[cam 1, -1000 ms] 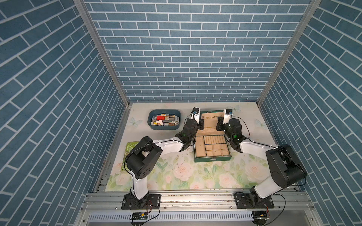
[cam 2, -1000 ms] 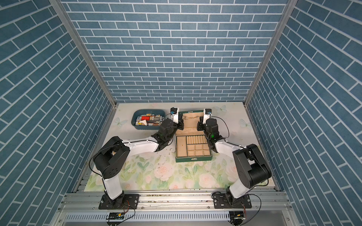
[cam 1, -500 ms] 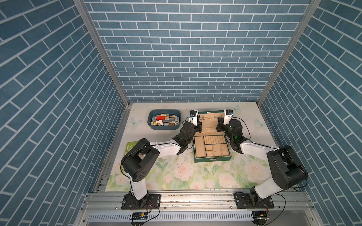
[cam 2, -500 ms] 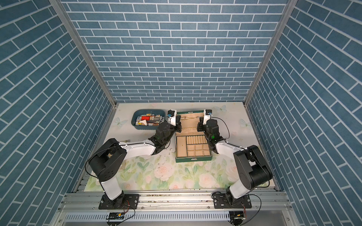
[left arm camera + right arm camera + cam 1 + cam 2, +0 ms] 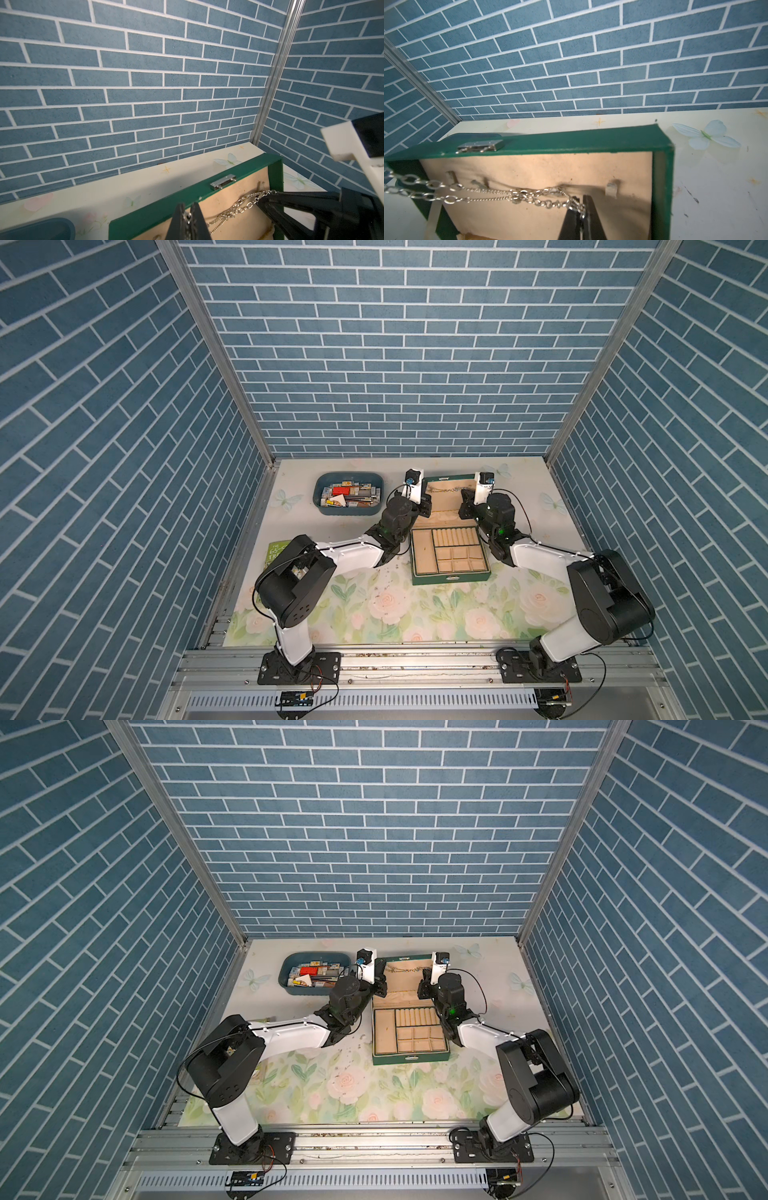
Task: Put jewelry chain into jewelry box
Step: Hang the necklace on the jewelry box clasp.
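Robotics laboratory test cell: blue brick-print panels (image 5: 395, 364) enclose a floral-print tabletop (image 5: 415, 614) at 9, 12 and 3 o'clock; an aluminium rail (image 5: 415, 670) at 6 o'clock carries two bolted arm bases (image 5: 298, 668).

green book (image 5: 275, 553): half under left arm (image 5: 353, 558) | blue tub (image 5: 37, 228): cut by frame edge | jewelry chain (image 5: 519, 194): end off-frame

- Blue brick-patterned wall panels (image 5: 415, 364) enclose me on three sides, evenly lit.
- Silver aluminium posts (image 5: 216, 352) stand at the tabletop's far corners.
- My cream rose-printed tabletop (image 5: 415, 614) meets a slotted aluminium rail (image 5: 415, 664) along its near edge.
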Robot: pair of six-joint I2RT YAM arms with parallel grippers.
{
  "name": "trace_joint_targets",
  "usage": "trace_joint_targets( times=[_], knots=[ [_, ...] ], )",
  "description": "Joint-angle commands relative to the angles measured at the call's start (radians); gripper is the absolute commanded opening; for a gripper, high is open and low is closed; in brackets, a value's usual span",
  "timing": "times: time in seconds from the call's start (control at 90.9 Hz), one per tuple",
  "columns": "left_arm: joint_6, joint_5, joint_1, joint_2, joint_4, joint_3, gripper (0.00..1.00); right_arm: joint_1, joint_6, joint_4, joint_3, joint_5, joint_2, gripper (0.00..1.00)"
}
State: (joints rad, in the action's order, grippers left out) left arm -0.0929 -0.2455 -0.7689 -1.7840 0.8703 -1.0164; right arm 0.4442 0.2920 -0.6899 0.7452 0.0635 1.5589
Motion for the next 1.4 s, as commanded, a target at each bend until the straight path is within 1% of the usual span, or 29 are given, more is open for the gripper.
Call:
trace_joint_targets(
  times=[0.0,0.209,0.869,1.386],
  knots=[
    [0.006,0.001,-0.01,0.017,0.018,0.016,0.0,0.003,0.025,-0.027,-0.015,-0.002,-0.028,0.0],
    [0.001,-0.032,-0.019,-0.006,-0.009,0.023,0.0,0.004,0.027,-0.031,-0.019,-0.001,-0.021,0.0],
    [-0.004,-0.052,-0.044,-0.073,-0.035,0.035,0.0,0.006,0.054,-0.046,-0.066,-0.023,-0.006,0.0],
    [-0.015,-0.091,-0.046,-0.082,-0.04,0.027,0.0,0.02,0.081,-0.046,-0.026,-0.063,0.045,0.0]
  ],
)
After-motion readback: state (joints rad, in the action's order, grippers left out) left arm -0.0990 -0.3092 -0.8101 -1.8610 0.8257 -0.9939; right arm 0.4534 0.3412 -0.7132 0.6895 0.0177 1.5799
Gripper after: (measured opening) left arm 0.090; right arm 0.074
